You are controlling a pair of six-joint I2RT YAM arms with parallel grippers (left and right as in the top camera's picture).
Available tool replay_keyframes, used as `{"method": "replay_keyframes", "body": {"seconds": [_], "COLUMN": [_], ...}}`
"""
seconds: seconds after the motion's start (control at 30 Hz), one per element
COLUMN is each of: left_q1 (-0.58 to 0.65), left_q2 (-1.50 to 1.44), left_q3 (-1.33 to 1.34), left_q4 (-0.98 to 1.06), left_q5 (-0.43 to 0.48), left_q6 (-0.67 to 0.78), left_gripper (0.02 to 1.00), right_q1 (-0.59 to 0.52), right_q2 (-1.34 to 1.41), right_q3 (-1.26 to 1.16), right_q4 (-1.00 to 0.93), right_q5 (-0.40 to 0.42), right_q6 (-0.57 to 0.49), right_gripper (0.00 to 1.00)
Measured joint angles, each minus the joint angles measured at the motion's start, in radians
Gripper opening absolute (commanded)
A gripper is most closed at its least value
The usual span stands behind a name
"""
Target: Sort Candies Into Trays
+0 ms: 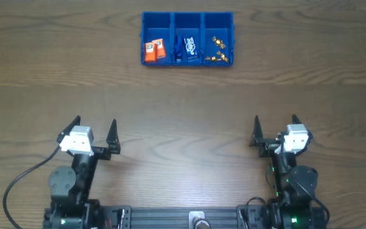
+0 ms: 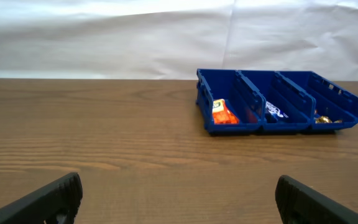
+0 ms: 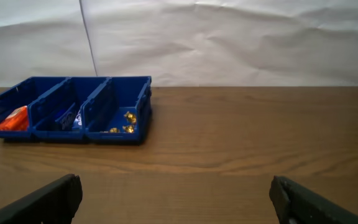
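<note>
Candies of three kinds sit in the blue three-compartment tray (image 1: 187, 14), which stands on the wooden table (image 1: 183, 95) far from both arms. The orange-wrapped candies (image 1: 154, 51) are in the tray's end compartment on the left arm's side. The blue-wrapped candies (image 1: 190, 48) are in its middle compartment. The small gold candies (image 1: 216, 42) are scattered in its end compartment on the right arm's side. As far as the top view shows, each compartment holds one kind only, and every candy I can see lies inside the tray.

The left gripper (image 1: 95, 121) has its fingers spread wide and holds nothing; it is well apart from the tray, opposite the orange end. The right gripper (image 1: 276, 118) is likewise spread and empty, well apart from the tray, opposite the gold end. Both wrist views look across bare wood toward the tray.

Judging from this, the sorting looks done or very nearly so. Nothing is left to pick up that I can make out, though a piece hidden behind a tray wall cannot be ruled out.
</note>
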Motion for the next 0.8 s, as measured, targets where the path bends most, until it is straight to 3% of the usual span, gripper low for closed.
{"method": "replay_keyframes", "body": {"seconds": [0.8], "left_q1": [0.000], "left_q2": [0.000], "left_q3": [0.000], "left_q4": [0.000], "left_q5": [0.000], "left_q6": [0.000], "left_gripper": [1.000], "right_q1": [0.000], "right_q2": [0.000], "right_q3": [0.000], "right_q4": [0.000], "right_q5": [-0.006], "right_q6": [-0.016], "right_gripper": [0.998]}}
